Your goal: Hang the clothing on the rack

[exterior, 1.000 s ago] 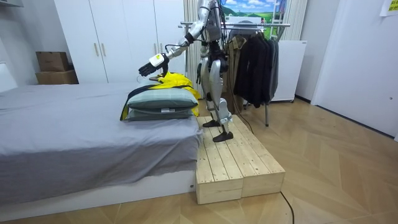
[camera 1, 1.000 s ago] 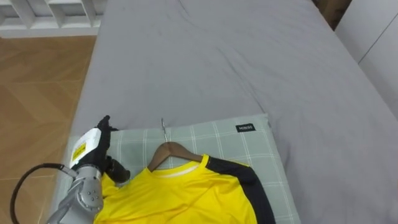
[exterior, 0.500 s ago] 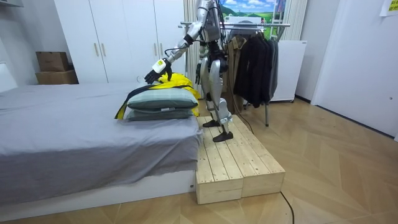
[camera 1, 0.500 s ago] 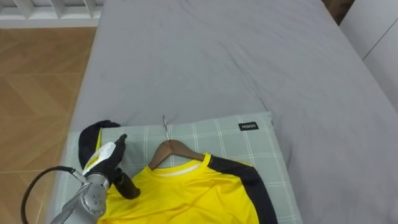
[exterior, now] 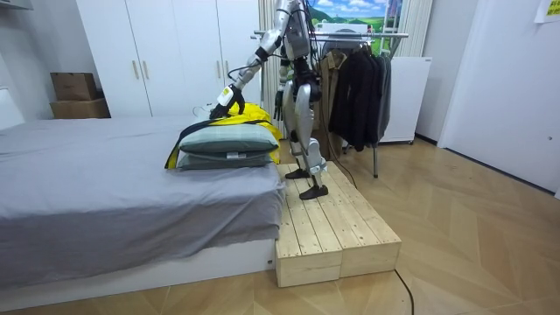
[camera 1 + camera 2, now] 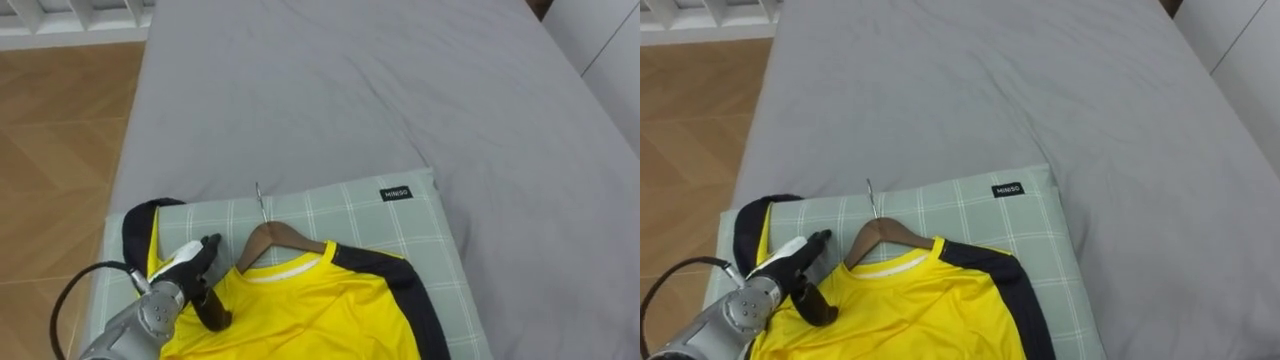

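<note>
Shirt: yellow shirt (image 6: pixel 310 315), dark-trimmed, lay flat on checked pillow (image 6: pixel 400 225) on bed (image 6: pixel 350 90).
Hanger: wooden hanger (image 6: pixel 275 238) sat in the collar.
Left hand (image 6: pixel 185 272): fingers fairly straight, thumb spread, rested on shirt's shoulder.

Left eye view: from the head, steeply down, close over pillow (image 6: pixel 330 205) and bed (image 6: pixel 400 90).
Right eye view: same aim, just to the right.
Room view: far off, level, facing the bed's side and the standing robot.
Shared: pillow, shirt (image 6: pixel 300 310), bed.
</note>
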{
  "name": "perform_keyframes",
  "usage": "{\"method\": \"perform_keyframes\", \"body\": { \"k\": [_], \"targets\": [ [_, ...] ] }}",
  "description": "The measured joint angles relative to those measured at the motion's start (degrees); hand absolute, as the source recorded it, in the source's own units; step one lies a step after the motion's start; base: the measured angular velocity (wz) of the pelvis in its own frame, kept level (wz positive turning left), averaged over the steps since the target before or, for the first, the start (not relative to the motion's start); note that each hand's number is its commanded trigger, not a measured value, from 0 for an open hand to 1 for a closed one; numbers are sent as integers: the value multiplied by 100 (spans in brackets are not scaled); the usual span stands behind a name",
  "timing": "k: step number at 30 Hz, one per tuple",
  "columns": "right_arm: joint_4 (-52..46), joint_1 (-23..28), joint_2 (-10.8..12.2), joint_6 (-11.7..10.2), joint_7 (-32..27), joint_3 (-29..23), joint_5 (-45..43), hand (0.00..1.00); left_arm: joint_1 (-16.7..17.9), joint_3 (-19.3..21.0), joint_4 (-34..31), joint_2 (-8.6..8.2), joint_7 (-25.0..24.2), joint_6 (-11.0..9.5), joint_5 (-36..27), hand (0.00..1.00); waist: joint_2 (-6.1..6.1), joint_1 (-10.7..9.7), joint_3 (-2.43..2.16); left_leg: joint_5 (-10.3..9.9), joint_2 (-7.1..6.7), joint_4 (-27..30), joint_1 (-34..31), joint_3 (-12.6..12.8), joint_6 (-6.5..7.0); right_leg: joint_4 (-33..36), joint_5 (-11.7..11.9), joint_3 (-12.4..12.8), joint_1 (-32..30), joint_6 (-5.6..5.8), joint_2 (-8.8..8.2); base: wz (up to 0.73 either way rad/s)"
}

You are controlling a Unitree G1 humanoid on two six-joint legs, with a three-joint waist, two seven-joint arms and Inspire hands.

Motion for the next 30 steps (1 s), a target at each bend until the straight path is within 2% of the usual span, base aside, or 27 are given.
{"method": "perform_keyframes", "body": {
  "k": [5,16,19,23,30],
  "targets": [
    [1,-46,-7,119,-5,0,-35,0,-5,-61,-3,1,-128,5,0,0,0,-6,-1,0,-1,3,4,4,0,61,0,-3,-5,0,-9,3],
    [90,-59,-110,120,28,3,-32,0,-57,-222,0,8,-441,115,0,0,44,-2,-20,4,-8,7,19,13,6,67,0,-10,2,0,-18,0],
    [121,-84,-141,128,63,1,-51,0,-82,-231,2,28,-629,162,8,0,60,-6,-23,9,-8,7,21,20,15,62,0,-12,8,0,-18,0],
    [205,-167,-143,251,74,-55,-279,0,-124,-239,19,34,-1054,266,31,0,133,-9,-36,9,-10,7,34,19,15,62,0,-15,14,0,-24,0],
    [203,-227,-149,367,74,-124,-482,0,-156,-238,73,19,-1699,423,12,0,192,-29,-22,12,-13,3,157,24,19,28,0,-16,163,1,-26,1]
  ]
}}
